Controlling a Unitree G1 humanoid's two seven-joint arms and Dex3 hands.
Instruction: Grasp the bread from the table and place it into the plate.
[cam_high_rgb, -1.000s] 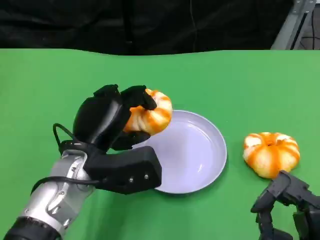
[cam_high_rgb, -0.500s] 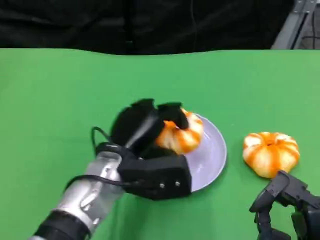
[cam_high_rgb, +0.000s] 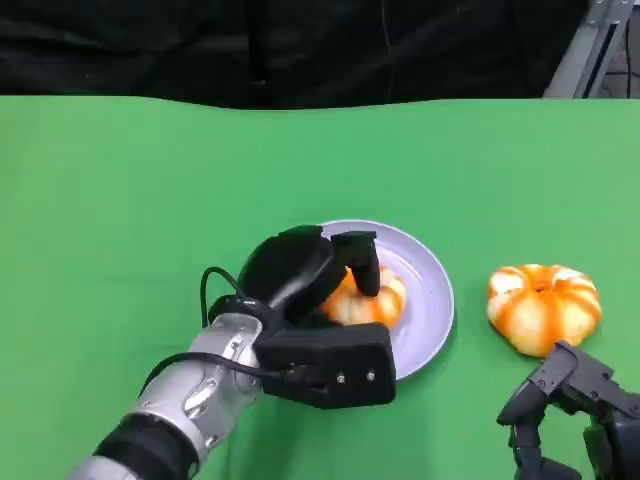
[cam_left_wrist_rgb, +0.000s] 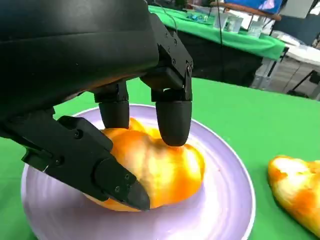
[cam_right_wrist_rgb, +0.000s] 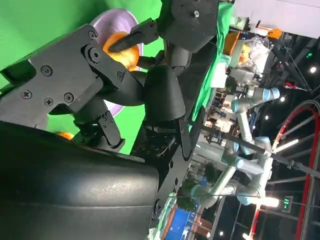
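One left hand reaches over the lavender plate, fingers clamped on the bread; green table, black backdrop.

So the worktop is covered edge to edge in a bright green cloth, with a dark backdrop behind its far edge. Sitting right on it is a round, shallow, pale lilac plate, roughly mid-table. Off to the plate's right, apart from it, a glossy orange-and-white pumpkin-shaped bread roll lies directly on the cloth.
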